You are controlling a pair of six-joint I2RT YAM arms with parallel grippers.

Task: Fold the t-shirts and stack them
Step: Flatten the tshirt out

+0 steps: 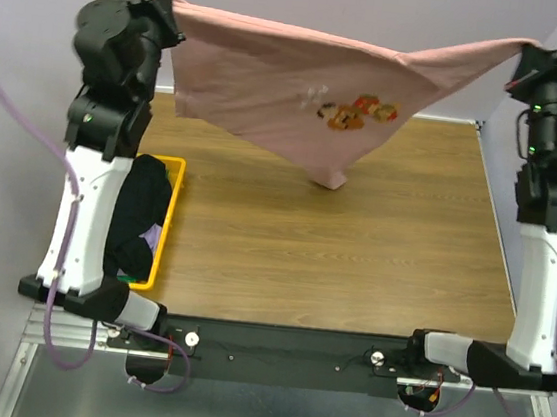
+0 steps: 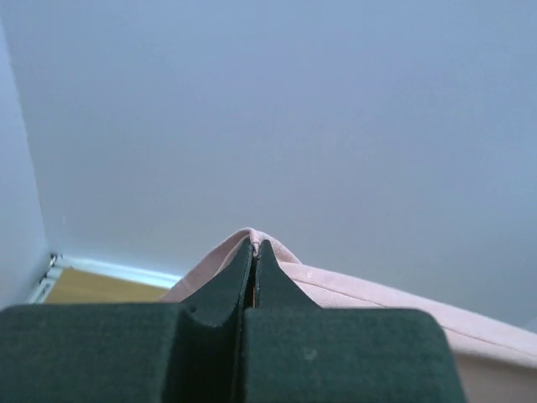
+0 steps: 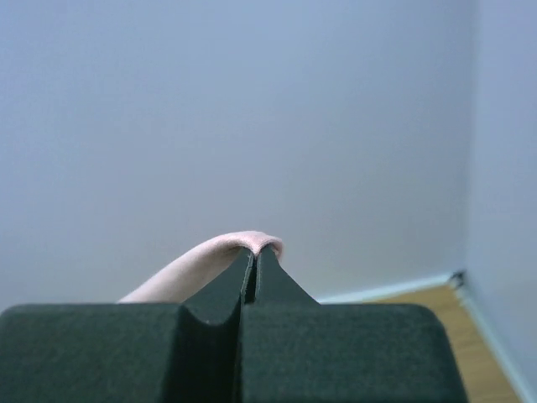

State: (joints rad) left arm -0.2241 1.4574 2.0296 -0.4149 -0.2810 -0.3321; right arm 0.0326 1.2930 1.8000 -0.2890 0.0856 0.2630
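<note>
Left gripper (image 1: 169, 0) and right gripper (image 1: 525, 53) hold the pink t-shirt (image 1: 273, 82) stretched above the table (image 1: 352, 267). Left wrist view: jaws pinch its edge. Right wrist view: the same pinch. Likely spreading it; next, lay it flat on the table.

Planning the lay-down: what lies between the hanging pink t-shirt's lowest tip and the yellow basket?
Nothing but bare wooden tabletop lies between the pink t-shirt and the yellow basket; the top external view shows it.
</note>
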